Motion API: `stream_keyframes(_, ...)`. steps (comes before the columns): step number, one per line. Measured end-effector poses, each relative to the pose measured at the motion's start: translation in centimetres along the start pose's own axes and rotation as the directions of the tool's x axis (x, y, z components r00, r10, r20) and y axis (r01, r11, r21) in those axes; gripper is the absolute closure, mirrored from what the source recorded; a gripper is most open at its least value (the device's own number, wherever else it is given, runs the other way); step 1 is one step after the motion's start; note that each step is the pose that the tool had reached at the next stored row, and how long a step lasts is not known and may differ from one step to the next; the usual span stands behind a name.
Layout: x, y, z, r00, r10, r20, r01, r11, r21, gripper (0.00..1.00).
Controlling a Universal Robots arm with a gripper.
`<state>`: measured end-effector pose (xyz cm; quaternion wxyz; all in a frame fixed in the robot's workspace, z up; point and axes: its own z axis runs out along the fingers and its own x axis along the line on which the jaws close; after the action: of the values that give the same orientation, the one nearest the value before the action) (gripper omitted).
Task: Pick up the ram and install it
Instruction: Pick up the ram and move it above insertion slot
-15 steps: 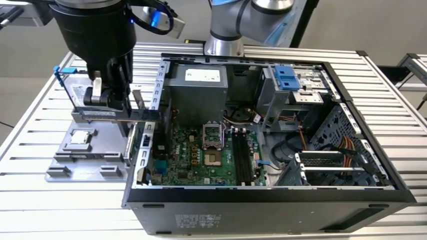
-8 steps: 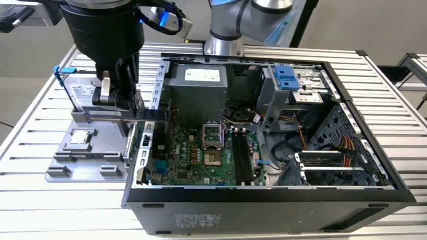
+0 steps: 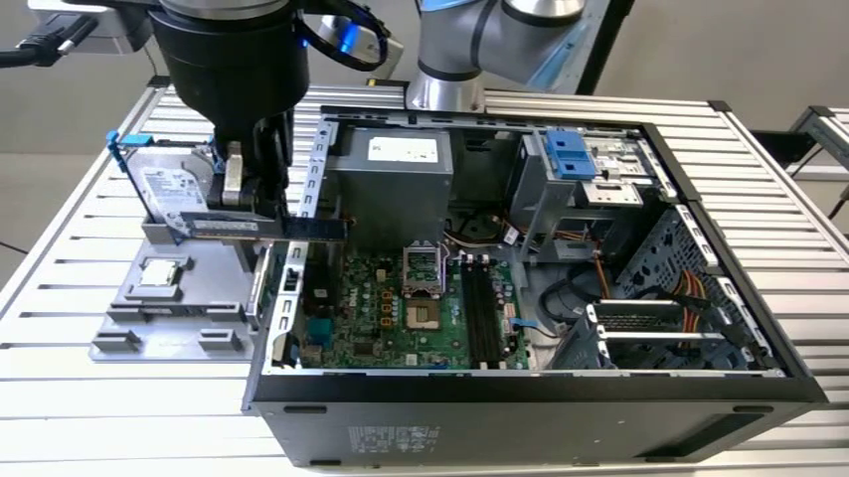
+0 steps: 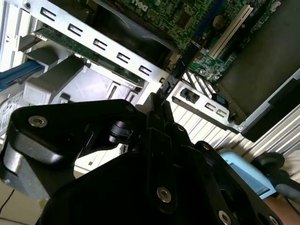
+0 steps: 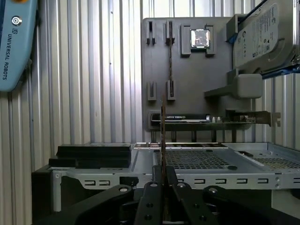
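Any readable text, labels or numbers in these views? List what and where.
Light-blue housing: maker's wordmark in white capitals, a brand name, not quoted.
Hard drive label: too small to read.
Power supply sticker: too small.
Computer case outer sticker: blurred.
The ram, held in the gripper: sticker too small.

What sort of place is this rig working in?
Probably a lab test bench for PC assembly: an open computer case with its motherboard on a slotted metal table, a grey parts fixture beside it, and the gripper holding the ram.
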<state>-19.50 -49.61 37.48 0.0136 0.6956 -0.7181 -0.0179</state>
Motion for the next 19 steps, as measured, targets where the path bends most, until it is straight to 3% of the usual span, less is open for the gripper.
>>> stream_keyframes(19, -0.09, -2.84, -0.12, 1.0000, 0.000, -0.0002, 0.000, 1.0000, -0.0077, 1.00)
